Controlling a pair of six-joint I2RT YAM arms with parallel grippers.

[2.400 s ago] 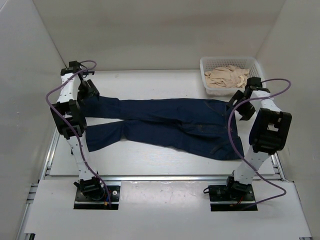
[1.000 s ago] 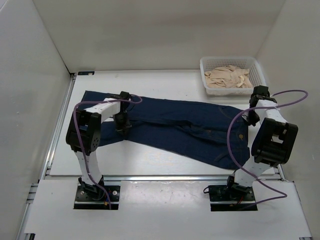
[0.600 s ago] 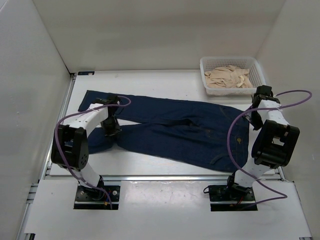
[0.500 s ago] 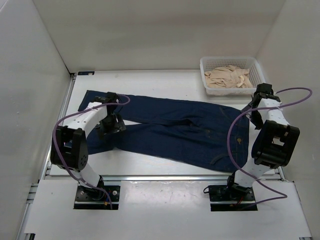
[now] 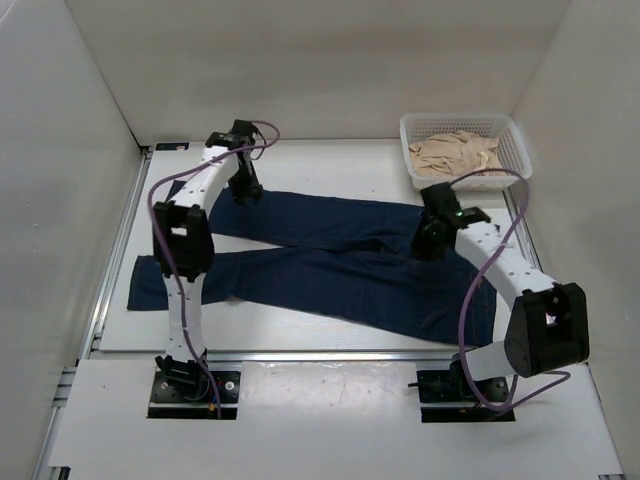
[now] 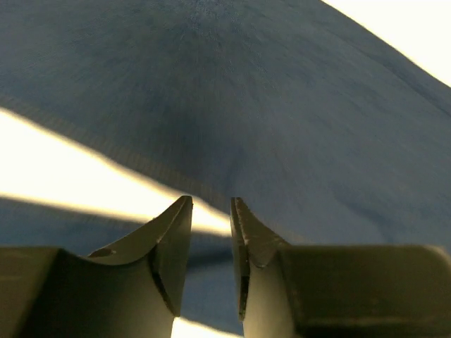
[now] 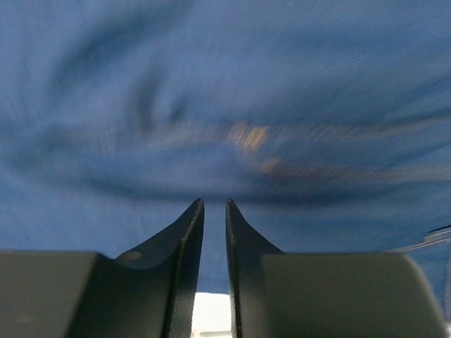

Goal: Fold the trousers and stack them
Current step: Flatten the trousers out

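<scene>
The trousers (image 5: pixel 330 265), dark blue jeans, lie flat on the table, waist to the right and both legs running left. My left gripper (image 5: pixel 243 190) is low over the far leg near its upper edge. In the left wrist view its fingers (image 6: pixel 211 201) stand a narrow gap apart at the hem edge of the denim (image 6: pixel 282 127), with only table and cloth seen through the gap. My right gripper (image 5: pixel 430 243) is over the seat area. Its fingers (image 7: pixel 214 202) are also slightly apart above blurred denim (image 7: pixel 211 105) with tan stitching.
A white basket (image 5: pixel 460 117) holding beige clothes (image 5: pixel 455 155) stands at the back right corner. White walls close in the table (image 5: pixel 330 165) on three sides. The near leg's end (image 5: pixel 145 285) reaches almost to the left rail.
The left arm swung from the middle of the near leg up to the far leg. The right arm came in from the right edge to the seat. The near leg's end now lies further left.
</scene>
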